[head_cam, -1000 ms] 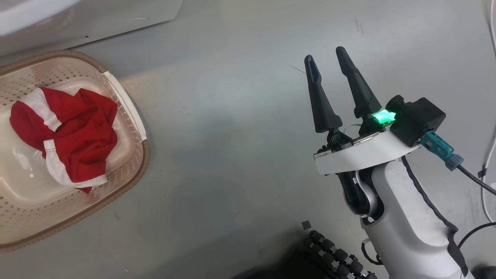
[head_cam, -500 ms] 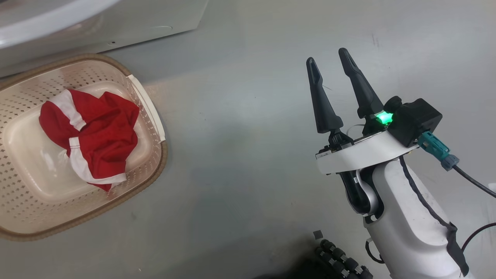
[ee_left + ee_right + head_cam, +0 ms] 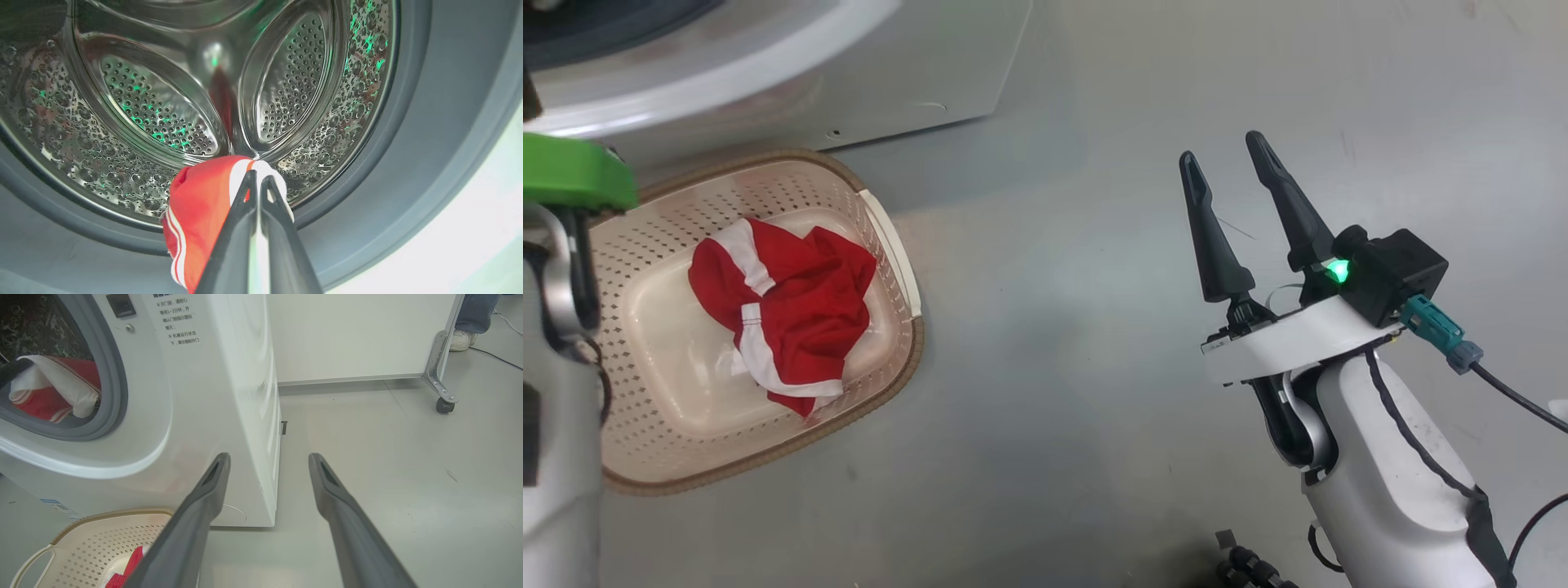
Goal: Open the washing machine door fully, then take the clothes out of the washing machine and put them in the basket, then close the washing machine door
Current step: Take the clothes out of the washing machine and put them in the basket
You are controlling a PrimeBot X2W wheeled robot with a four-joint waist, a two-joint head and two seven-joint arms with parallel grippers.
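At the mouth of the steel drum (image 3: 163, 102), my left gripper (image 3: 257, 176) is shut on a red garment with white stripes (image 3: 200, 204). The same garment (image 3: 49, 396) shows in the opening of the white washing machine (image 3: 212, 396) in the right wrist view. A second red and white garment (image 3: 800, 302) lies in the cream basket (image 3: 645, 237) on the floor before the machine (image 3: 915, 57). My right gripper (image 3: 1222, 149) hovers open and holds nothing, over bare floor to the right of the basket. The washing machine door is out of view.
My left forearm (image 3: 556, 367), with a green band, stands at the basket's left side. In the right wrist view a white panel on a caster wheel (image 3: 443, 404) is behind the machine, with a person's foot (image 3: 461, 339) and a cable beyond it. Grey floor lies to the right.
The head camera has turned, so the basket and machine sit further right and lower in the picture, and my left forearm has come into view. The right gripper stays open.
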